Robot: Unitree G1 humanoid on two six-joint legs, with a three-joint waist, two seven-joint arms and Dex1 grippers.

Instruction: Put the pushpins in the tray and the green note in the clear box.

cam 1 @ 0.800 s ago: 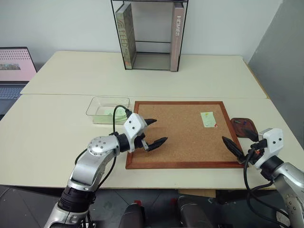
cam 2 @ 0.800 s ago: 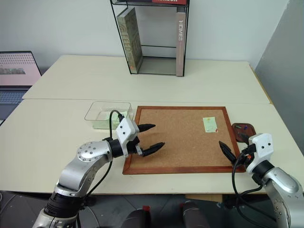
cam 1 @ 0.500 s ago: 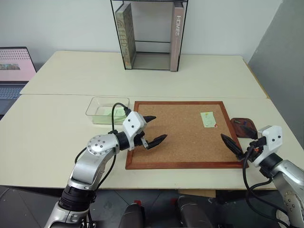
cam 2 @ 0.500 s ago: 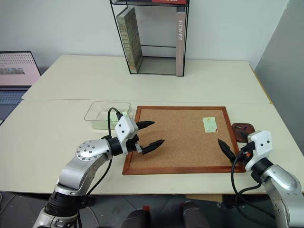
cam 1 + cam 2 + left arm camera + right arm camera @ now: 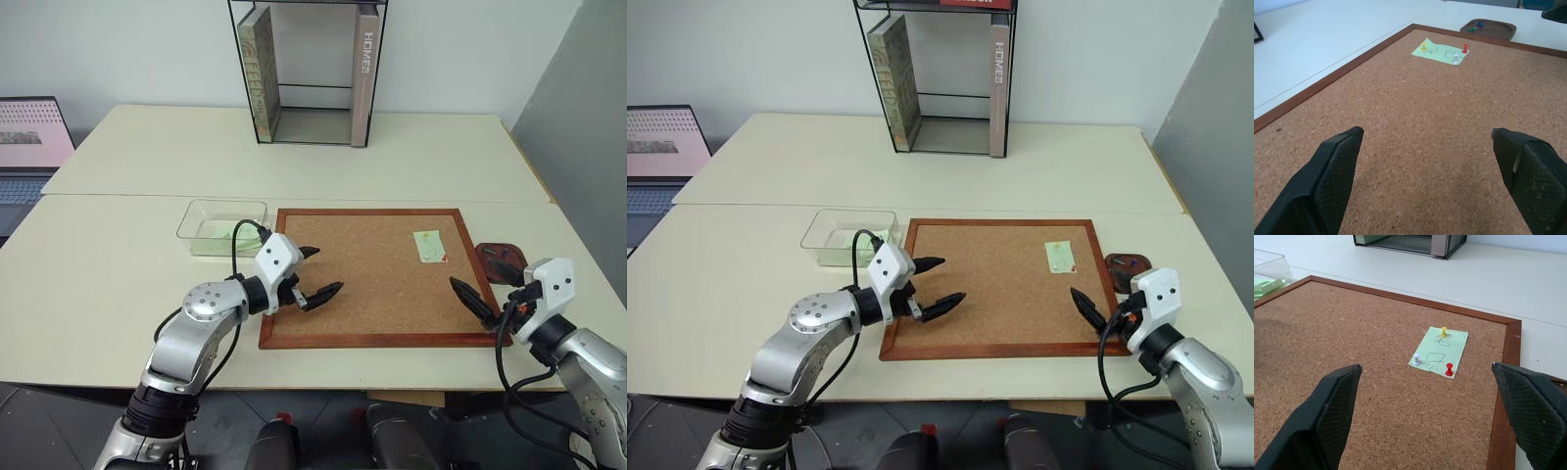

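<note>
The clear box (image 5: 221, 227) sits just behind the left gripper (image 5: 315, 273), which hovers with fingers spread wide and empty over the corkboard (image 5: 377, 308). Ahead of the right gripper (image 5: 1091, 299), also wide open and empty, the green note (image 5: 1439, 352) lies fixed by three pushpins (image 5: 1449, 369), with the tray (image 5: 503, 260) just beyond that gripper.

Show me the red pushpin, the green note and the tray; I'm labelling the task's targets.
red pushpin (image 5: 1449, 369): right wrist view, on its head.
green note (image 5: 1436, 355): right wrist view, on the paper's bare middle.
tray (image 5: 1498, 32): left wrist view, on its near rim.
</note>
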